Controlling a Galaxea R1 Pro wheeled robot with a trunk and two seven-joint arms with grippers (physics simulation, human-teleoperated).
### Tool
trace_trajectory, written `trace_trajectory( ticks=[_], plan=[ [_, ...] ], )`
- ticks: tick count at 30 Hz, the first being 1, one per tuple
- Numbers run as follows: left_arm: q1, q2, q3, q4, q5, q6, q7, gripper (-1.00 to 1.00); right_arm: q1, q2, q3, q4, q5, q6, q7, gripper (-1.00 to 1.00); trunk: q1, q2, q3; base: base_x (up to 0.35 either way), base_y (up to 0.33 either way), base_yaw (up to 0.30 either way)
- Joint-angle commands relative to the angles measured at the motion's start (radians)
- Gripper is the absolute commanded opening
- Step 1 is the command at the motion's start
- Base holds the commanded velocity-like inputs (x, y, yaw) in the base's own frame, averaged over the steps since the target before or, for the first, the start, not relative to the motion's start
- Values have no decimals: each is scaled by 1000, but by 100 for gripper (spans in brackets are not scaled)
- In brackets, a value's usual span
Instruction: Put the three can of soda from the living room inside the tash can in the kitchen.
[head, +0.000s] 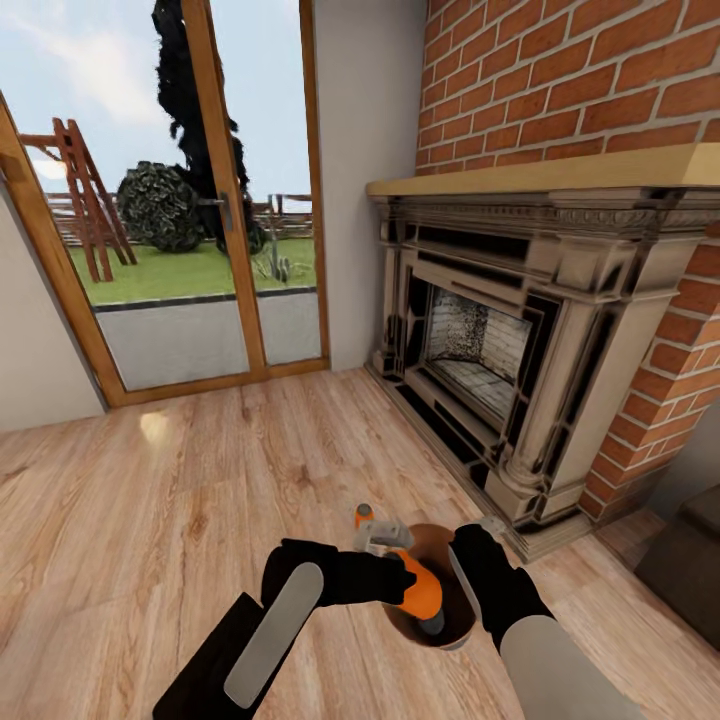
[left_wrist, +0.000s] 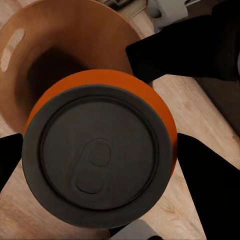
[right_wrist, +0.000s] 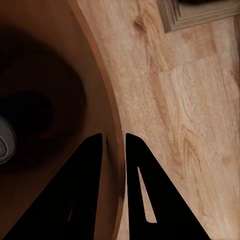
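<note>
Left fingers (head: 405, 585) clamped on soda can (head: 420, 592), held over bin (head: 455, 632) mouth. Right fingers (right_wrist: 114, 150) nearly closed, pinching bin rim. Second can (head: 364, 516) just behind bin. Fireplace (head: 480, 350) beyond. One can already in bin; bin not in kitchen.

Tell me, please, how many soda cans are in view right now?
3. One soda can is held by the left gripper over the trash can; another can peeks out beyond that gripper. A third is inside the dark bin.
</note>
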Motion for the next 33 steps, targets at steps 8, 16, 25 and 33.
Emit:
trace_trajectory(
  ticks=[8, 16, 25, 33],
  plan=[
    [-1, -3, -13, 33, -17, -56, 4, -100, 0, 26, 11, -1, 1, 10, 9, -100, 0, 0, 0, 0, 0, 0],
    [-1, -9, -13, 68, -87, -85, 2, -100, 0, 31, 12, -1, 0, 13, 10, -100, 0, 0, 0, 0, 0, 0],
    [-22, -16, -14, 145, -99, -119, 1, -100, 0, 31, 12, -3, 0, 14, 12, -100, 0, 0, 0, 0, 0, 0],
    [-38, -17, -14, 216, -100, -164, -4, -100, 0, 32, 13, -5, 0, 14, 13, -100, 0, 0, 0, 0, 0, 0]
  ],
)
